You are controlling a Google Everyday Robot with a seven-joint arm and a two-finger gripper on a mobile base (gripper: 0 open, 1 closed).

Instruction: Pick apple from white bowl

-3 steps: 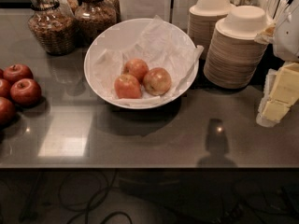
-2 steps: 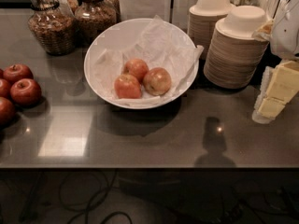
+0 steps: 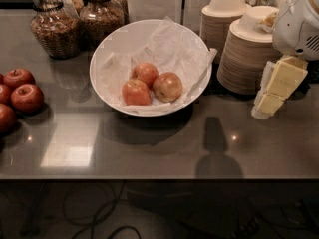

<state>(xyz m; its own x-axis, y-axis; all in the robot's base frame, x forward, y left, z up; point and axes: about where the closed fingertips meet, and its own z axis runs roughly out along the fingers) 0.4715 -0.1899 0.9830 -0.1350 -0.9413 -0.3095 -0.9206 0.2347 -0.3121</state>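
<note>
The white bowl (image 3: pixel 102 51), lined with crumpled white paper, stands at the middle back of the dark counter. Three apples lie in it. The apple (image 3: pixel 168 86), the palest one with yellow-gold patches, is on the right. Two more evenly orange-red apples (image 3: pixel 136 92) (image 3: pixel 145 73) touch it on its left. My gripper (image 3: pixel 263 106), cream-yellow under a white arm housing (image 3: pixel 298 26), hangs at the right side of the view. It is above the counter, to the right of the bowl and apart from it, and holds nothing that I can see.
Two stacks of tan paper bowls (image 3: pixel 244 54) stand right of the white bowl, just behind my gripper. Glass jars (image 3: pixel 55 26) stand at the back left. Several dark red apples (image 3: pixel 22 96) lie at the left edge. The counter's front edge (image 3: pixel 159 176) runs across the lower view.
My gripper has moved left toward the bowl. The bowl and the apples have not moved.
</note>
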